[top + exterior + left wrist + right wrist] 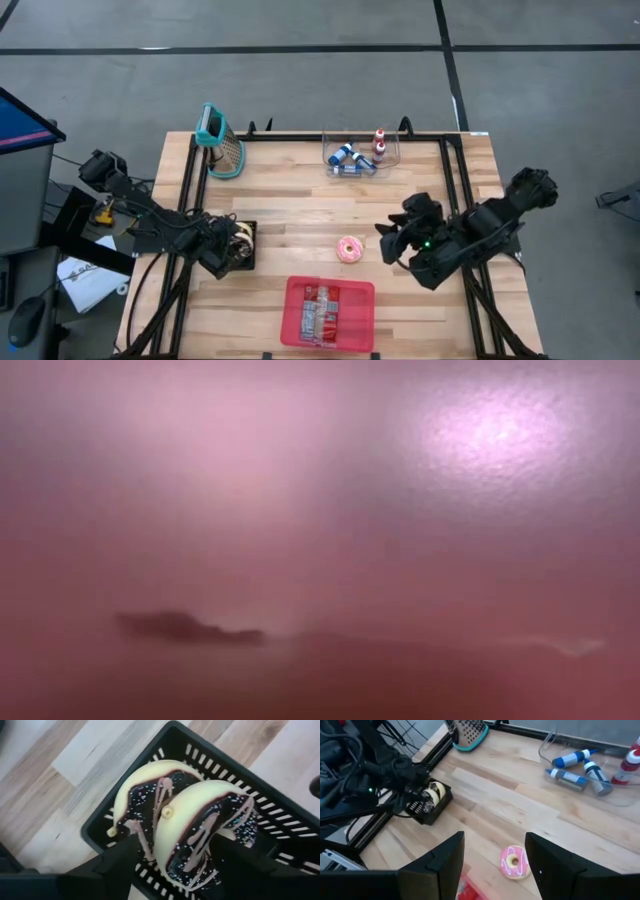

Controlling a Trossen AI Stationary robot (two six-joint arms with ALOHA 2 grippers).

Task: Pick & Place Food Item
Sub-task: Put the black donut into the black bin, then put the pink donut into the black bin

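Two chocolate-glazed doughnuts (200, 815) (145, 785) stand on edge, side by side, in a black slotted basket (280, 820) near the table's left edge (250, 226). My left gripper (175, 844) reaches down into the basket, open, with one finger on each side of the nearer doughnut. A pink-iced doughnut (349, 249) lies flat on the wooden table near its middle. My right gripper (495, 840) hangs open above the table, just right of the pink doughnut (514, 862), with nothing between its fingers.
A red tray (300, 300) with wrapped packets sits at the near edge. A clear bin (392, 150) of small bottles and a teal-handled grater (222, 142) stand at the far edge. Black rails run along the table's left, right and far sides.
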